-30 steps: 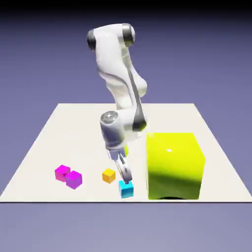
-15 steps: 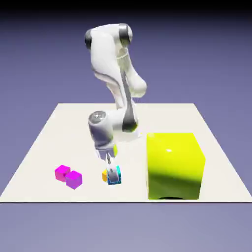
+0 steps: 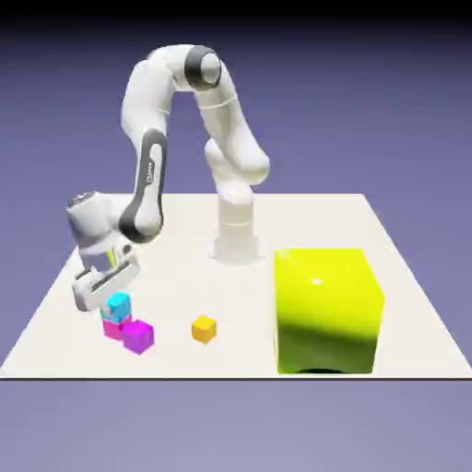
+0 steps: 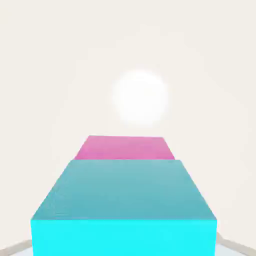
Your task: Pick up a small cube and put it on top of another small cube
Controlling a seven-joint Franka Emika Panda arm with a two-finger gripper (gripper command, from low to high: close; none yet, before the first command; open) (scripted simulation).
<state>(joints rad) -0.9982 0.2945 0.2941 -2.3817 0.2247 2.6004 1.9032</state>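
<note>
The small cyan cube (image 3: pixel 117 303) rests on top of the magenta-pink cube (image 3: pixel 111 328) near the front of the table at the exterior view's left. My gripper (image 3: pixel 109 297) hangs around the cyan cube, its jaws closed on either side. In the hand view the cyan cube (image 4: pixel 125 200) fills the lower half, and the pink cube's side (image 4: pixel 125 147) peeks out beyond it. Thin grey slivers of my fingertips (image 4: pixel 11 248) show at the bottom corners, against the cube's sides.
A violet-purple small cube (image 3: pixel 138 336) touches the pink cube's near right side. An orange-yellow small cube (image 3: pixel 204 328) sits further right. The big yellow-green block (image 3: pixel 327 309) stands at the front right of the table (image 3: pixel 304 217).
The arm carried the cyan cube from beside the yellow-green block leftward, past the orange cube, onto the pink cube. The jaws had closed on it and are still closed.
</note>
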